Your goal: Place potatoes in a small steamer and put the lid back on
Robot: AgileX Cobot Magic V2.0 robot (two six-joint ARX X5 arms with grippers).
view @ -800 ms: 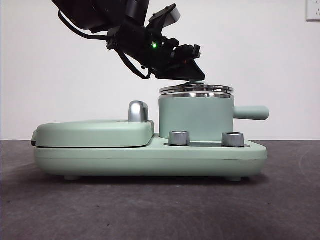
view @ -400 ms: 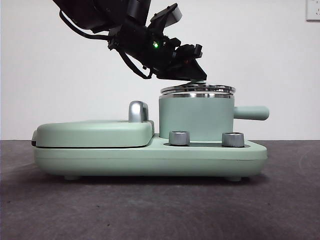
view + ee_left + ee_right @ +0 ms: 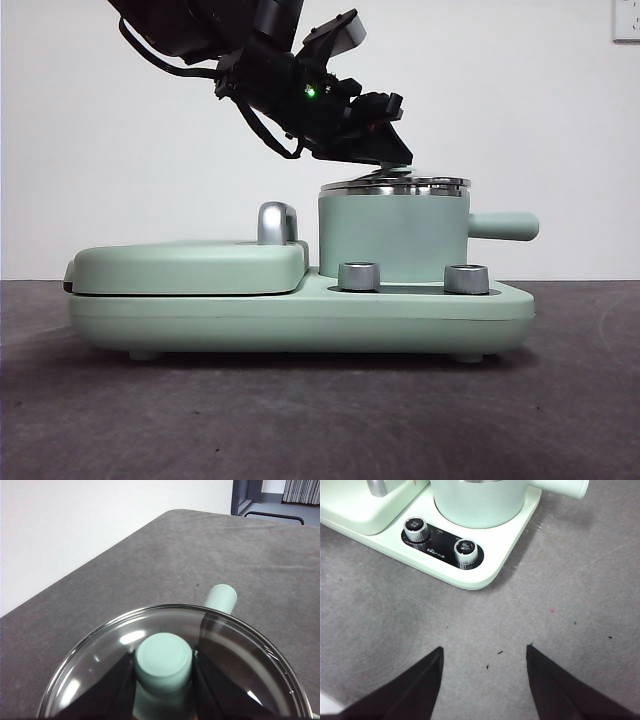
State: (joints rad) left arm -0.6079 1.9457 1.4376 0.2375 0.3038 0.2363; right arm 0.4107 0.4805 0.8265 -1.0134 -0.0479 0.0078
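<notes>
The small steamer (image 3: pixel 392 235) is a mint-green pot with a side handle (image 3: pixel 503 225), standing on the right half of a mint-green cooker base (image 3: pixel 300 318). The clear glass lid (image 3: pixel 395 183) lies on its steel rim, slightly tilted. My left gripper (image 3: pixel 385 150) comes down from the upper left and is shut on the lid's green knob (image 3: pixel 164 659), one black jaw on each side. No potatoes show in any view; the glass (image 3: pixel 95 675) shows only dark reflections. My right gripper (image 3: pixel 485 652) hangs open over bare table in front of the steamer (image 3: pixel 477 500).
A flat mint-green grill cover (image 3: pixel 185 265) with a chrome handle (image 3: pixel 275 222) fills the left half of the base. Two steel dials (image 3: pixel 416 526) (image 3: pixel 465 549) sit on the base's front. Grey tabletop (image 3: pixel 560 620) spreads around the cooker, and a white wall stands behind.
The lid has sunk the last bit onto the steamer's rim, closing the gap between the two steel bands. The left gripper still holds the knob.
</notes>
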